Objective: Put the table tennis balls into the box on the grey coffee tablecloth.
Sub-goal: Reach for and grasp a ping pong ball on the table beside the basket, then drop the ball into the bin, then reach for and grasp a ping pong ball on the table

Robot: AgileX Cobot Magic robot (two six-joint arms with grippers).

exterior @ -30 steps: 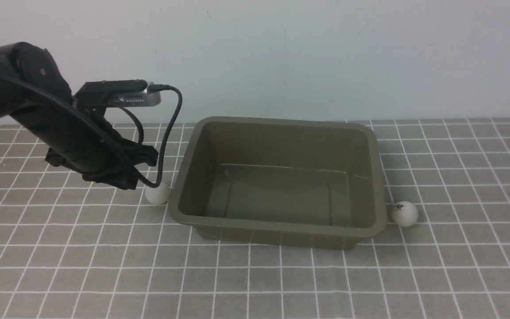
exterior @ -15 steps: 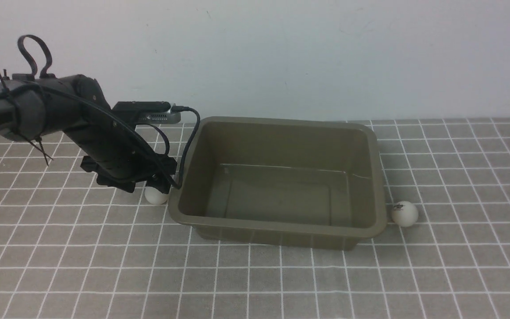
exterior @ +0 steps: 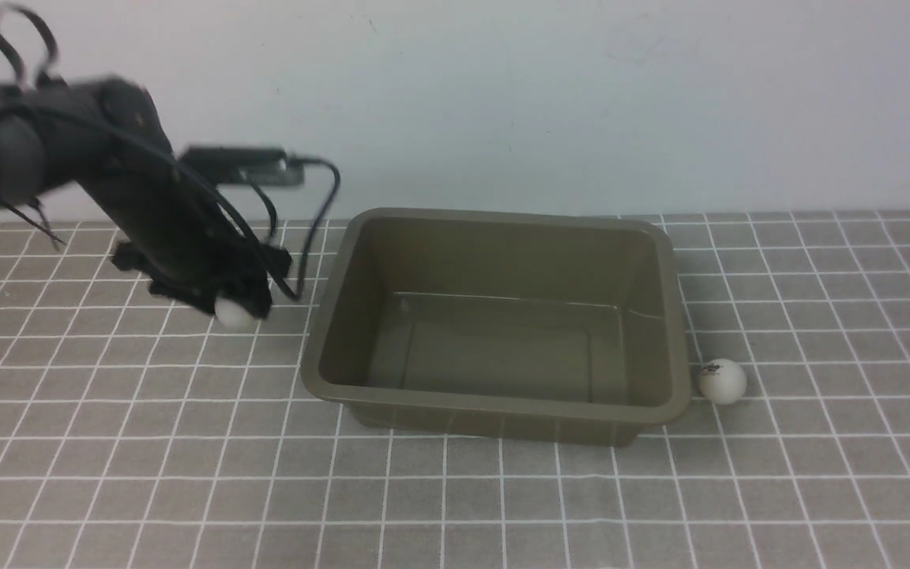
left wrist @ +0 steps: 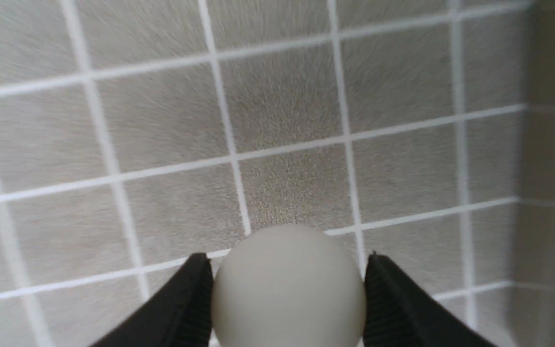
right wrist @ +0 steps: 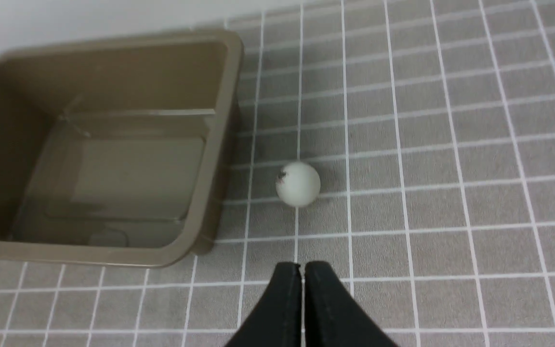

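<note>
My left gripper [exterior: 235,310] is shut on a white table tennis ball [exterior: 232,314], held a little above the grey coffee tablecloth [exterior: 186,474] just left of the box [exterior: 494,395]. In the left wrist view the ball [left wrist: 288,286] sits pinched between both black fingers [left wrist: 398,308]. The olive-brown box stands empty. A second table tennis ball [exterior: 721,381] lies on the cloth at the box's right side. In the right wrist view that ball [right wrist: 298,184] lies ahead of my right gripper [right wrist: 302,270], which is shut with nothing in it, and the box [right wrist: 224,144] stands beside it.
A pale wall [exterior: 581,103] runs behind the cloth. The left arm's cable [exterior: 321,205] loops toward the box's left rim.
My left gripper came down beside the box, closed on the left ball, and has lifted it up and to the left off the cloth. The right ball has not moved.
</note>
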